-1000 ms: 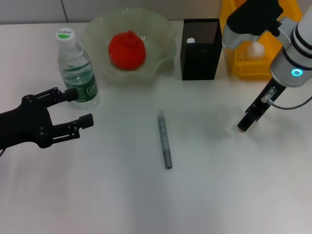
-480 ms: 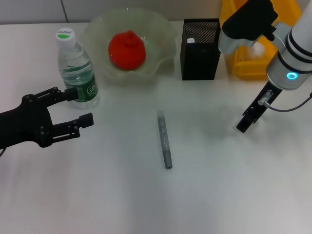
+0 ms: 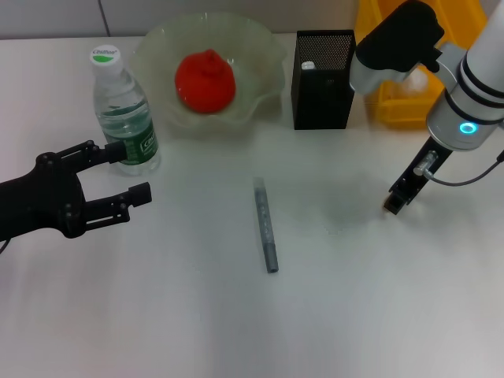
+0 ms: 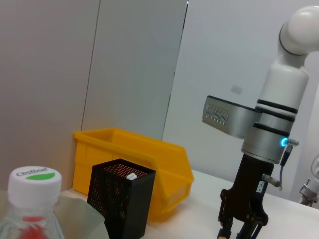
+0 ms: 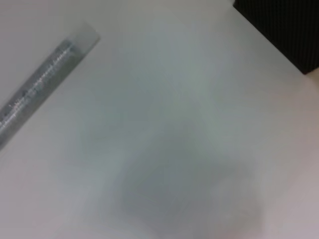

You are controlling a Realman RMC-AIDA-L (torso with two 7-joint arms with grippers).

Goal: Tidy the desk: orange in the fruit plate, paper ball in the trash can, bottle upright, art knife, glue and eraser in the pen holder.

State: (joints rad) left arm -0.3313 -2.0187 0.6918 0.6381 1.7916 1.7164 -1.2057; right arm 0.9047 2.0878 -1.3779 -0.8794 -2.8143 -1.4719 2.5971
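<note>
The orange [image 3: 205,81] lies in the fruit plate [image 3: 264,49]. The bottle [image 3: 122,110] stands upright at the left; its cap [image 4: 35,181] shows in the left wrist view. My left gripper [image 3: 132,170] is open and empty, right beside the bottle. The grey art knife [image 3: 266,225] lies mid-table and also shows in the right wrist view [image 5: 40,84]. My right gripper [image 3: 396,198] points down at the table right of the knife, closing on a small tan bit, the eraser [image 3: 389,207]. The pen holder [image 3: 324,79] holds a white-capped item [image 3: 308,67]. The paper ball is partly hidden.
The yellow trash can [image 3: 398,106] stands behind my right arm, right of the pen holder; it also shows in the left wrist view [image 4: 144,159]. The right arm's bulky links [image 3: 398,39] hang over the bin. A wall runs along the far table edge.
My right arm's upper links have swung a little to the left and now cover part of the paper ball in the bin. The right gripper's tip stays at almost the same spot. The left arm has not moved.
</note>
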